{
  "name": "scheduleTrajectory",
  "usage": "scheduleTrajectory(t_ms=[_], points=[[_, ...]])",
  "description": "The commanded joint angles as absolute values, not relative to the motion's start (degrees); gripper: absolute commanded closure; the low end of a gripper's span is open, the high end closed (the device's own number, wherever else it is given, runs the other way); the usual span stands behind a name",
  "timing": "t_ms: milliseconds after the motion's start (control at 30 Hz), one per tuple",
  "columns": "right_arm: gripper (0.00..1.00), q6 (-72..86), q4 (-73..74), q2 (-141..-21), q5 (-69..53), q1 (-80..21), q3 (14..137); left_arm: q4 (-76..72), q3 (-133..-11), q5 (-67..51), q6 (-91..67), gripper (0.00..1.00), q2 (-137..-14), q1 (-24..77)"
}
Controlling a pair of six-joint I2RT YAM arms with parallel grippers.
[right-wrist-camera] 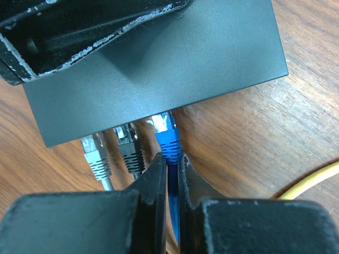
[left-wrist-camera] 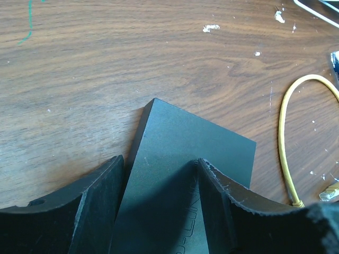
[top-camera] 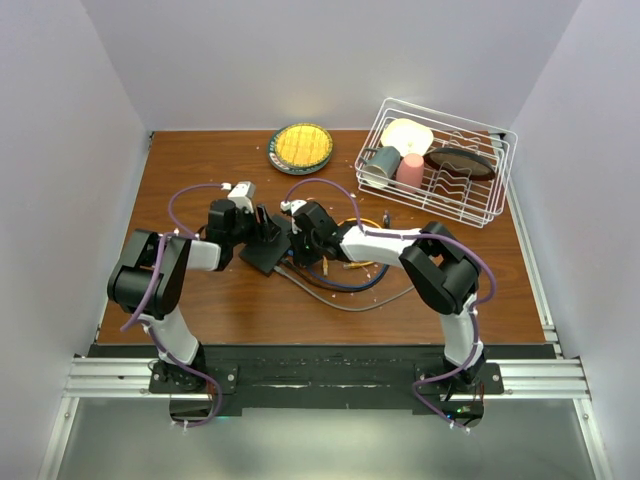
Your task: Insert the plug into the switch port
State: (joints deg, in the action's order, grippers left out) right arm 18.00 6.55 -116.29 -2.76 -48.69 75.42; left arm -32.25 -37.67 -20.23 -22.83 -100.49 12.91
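Blue plug [right-wrist-camera: 168, 138] sits nose-first at a switch port [right-wrist-camera: 159, 117] on the near long edge of the black box [right-wrist-camera: 159, 63]. Its clear tip meets the edge, but how deep it sits can't be told. It is the rightmost of three: a black plug [right-wrist-camera: 130, 149] is beside it and a grey plug [right-wrist-camera: 96, 154] is left of that, both also at the edge.

Right gripper [right-wrist-camera: 170, 157] has its jaws pinched nearly together on the blue plug's boot and cable just behind the tip.

Left gripper [left-wrist-camera: 159, 161] has its jaws apart at medium width over a corner of the box. One finger [left-wrist-camera: 100, 206] is against the box's side edge and the other finger [left-wrist-camera: 222, 206] lies over its top.

The box lies flat on the wooden table [top-camera: 200, 300], centre, between both arms. A yellow cable [left-wrist-camera: 283, 132] loops on the wood just right of the box. At the far side are a round yellow plate [top-camera: 300, 147] and a white wire rack [top-camera: 440, 160] holding cups and dishes.
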Motion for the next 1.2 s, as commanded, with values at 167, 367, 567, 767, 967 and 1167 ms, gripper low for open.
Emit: scheduleTrajectory(t_ms=[167, 367, 567, 767, 967, 1167], points=[[1.0, 16.52, -10.81, -121.47, -3.51, -49.57, 77.26, -17.23, -38.49, -48.17, -32.0, 0.9, -99.58, 25.49], [1.0, 16.52, -8.27, -120.15, -3.51, -49.57, 73.57, -12.66, -42.44, -41.23, -29.1, 0.64, -98.97, 21.1], [0.94, 16.26, -3.96, -118.66, -3.96, -49.57, 71.55, -8.62, -46.75, -33.93, -27.95, 0.44, -97.74, 17.32], [0.59, 14.5, 1.39, -115.94, -0.09, -49.66, 69.96, -4.57, -49.83, -27.78, -26.9, 0.37, -96.86, 15.73], [0.35, 13.71, 5.62, -111.99, 5.0, -49.66, 69.35, -2.73, -50.54, -19.88, -26.37, 0.23, -94.31, 15.56], [0.15, 13.8, 5.54, -104.69, 7.55, -49.66, 65.57, -2.72, -48.34, -13.81, -25.58, 0.13, -86.67, 15.56]])
